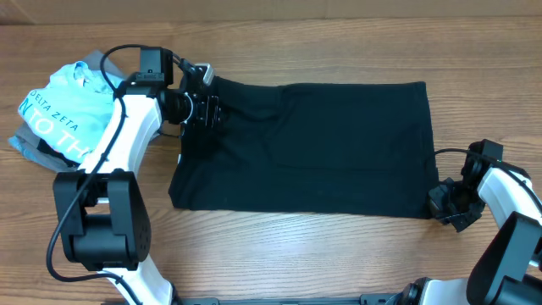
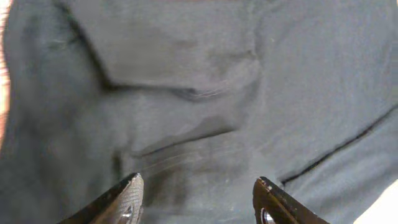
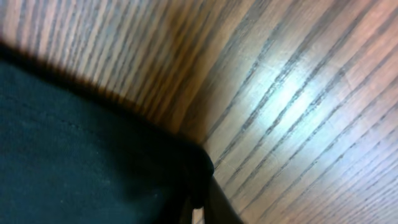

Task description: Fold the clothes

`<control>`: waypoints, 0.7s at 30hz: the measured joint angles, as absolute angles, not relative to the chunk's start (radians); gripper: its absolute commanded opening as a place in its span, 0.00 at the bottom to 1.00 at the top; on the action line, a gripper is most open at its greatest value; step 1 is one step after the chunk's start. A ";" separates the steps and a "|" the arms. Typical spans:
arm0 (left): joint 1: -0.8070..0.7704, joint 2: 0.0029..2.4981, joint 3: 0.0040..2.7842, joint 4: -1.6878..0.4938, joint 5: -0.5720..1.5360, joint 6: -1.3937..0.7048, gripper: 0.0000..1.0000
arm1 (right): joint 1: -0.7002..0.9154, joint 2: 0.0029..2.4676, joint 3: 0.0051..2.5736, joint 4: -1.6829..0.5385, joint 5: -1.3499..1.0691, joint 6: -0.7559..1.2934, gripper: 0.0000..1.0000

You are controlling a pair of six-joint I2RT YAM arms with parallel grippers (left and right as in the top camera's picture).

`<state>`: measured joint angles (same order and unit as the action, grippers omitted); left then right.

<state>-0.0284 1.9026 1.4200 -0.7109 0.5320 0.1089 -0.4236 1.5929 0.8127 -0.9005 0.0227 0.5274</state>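
Lying flat at the worktop's [image 1: 339,254] centre, the shirt [image 1: 313,144] looked soft, light and limp, best taken by corners or hems; left jaws stood released over its 10 o'clock corner, right jaws seemingly pinched its 4 o'clock corner.

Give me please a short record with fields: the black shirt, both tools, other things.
shirt: black shirt, folded into a rectangle, flat on the wooden table
left tool: open, over the shirt's far left corner
right tool: at the shirt's near right corner; grip unclear
other: light blue shirt with white letters, left of the black one
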 measured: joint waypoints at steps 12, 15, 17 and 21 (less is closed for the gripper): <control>-0.229 1.902 1.518 -0.892 0.356 0.138 0.71 | -0.437 1.279 0.839 -0.975 -0.159 0.467 0.68; -0.331 1.903 1.518 -0.868 0.220 0.142 0.67 | -0.437 1.155 0.863 -1.004 -0.229 0.467 0.68; -0.379 1.910 1.519 -0.845 0.160 0.149 0.64 | -0.437 1.124 0.865 -1.019 -0.274 0.462 0.68; -0.427 1.998 1.525 -0.799 0.040 0.164 0.57 | -0.437 1.109 0.865 -1.065 -0.352 0.440 0.68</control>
<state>-0.4274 1.9976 1.5249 -0.7990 0.0402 0.1638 -0.4370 1.1091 0.8646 -1.0653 -0.3519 0.4397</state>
